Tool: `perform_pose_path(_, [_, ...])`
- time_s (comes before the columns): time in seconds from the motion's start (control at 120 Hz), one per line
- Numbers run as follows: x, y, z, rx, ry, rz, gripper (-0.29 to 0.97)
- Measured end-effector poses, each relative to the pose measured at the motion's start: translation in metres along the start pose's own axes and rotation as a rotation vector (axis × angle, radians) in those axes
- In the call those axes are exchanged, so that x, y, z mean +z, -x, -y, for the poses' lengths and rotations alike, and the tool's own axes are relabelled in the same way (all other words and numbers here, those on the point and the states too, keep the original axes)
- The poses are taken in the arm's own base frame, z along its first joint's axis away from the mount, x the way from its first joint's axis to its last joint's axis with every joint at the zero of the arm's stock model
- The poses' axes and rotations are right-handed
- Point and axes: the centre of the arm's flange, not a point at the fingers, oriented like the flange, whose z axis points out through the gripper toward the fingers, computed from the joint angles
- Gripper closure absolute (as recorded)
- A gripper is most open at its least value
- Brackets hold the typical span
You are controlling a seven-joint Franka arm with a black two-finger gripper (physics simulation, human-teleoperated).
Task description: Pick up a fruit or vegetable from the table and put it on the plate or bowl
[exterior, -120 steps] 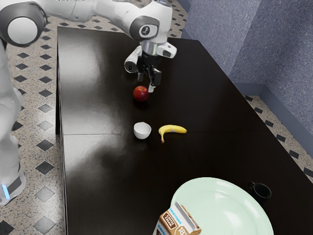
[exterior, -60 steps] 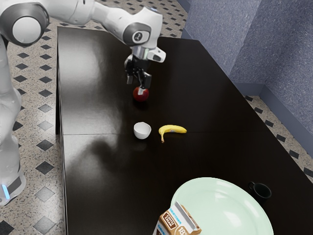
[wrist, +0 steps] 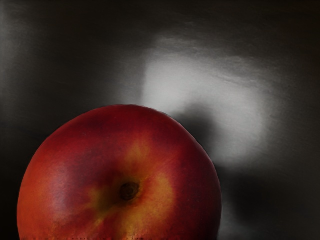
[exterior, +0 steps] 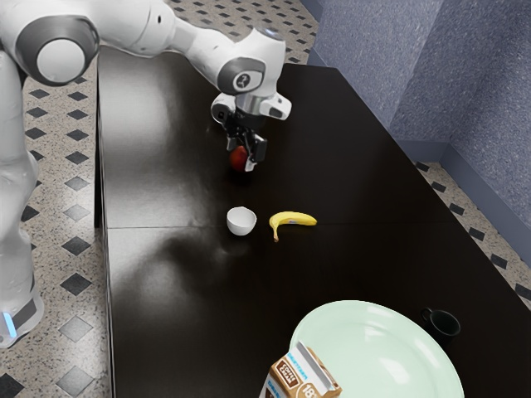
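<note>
White Franka arm (exterior: 158, 29) comes in from the ext. view's upper left: shoulder joint (exterior: 56, 48) sits high at the left edge w/ the upright base column (exterior: 12, 207) below it, and the upper links run roughly level toward the ext. view's right. The arm bends down at the grey-capped wrist joint (exterior: 246, 73), so the hand hangs approx. vertical w/ the black gripper (exterior: 244, 155) pointing straight down, low under the wrist. Small white camera block (exterior: 275, 106) sticks out of the hand toward the ext. view's right.
</note>
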Motion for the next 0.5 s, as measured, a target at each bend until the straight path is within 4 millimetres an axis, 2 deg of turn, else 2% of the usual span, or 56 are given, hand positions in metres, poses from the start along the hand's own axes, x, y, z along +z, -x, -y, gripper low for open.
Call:
perform_pose_path(0.208, [0.014, -0.007, 0.010, -0.021, -0.019, -0.007, 0.02])
perform_pose_path(0.5, [0.021, -0.013, 0.008, -0.020, -0.031, -0.031, 0.02])
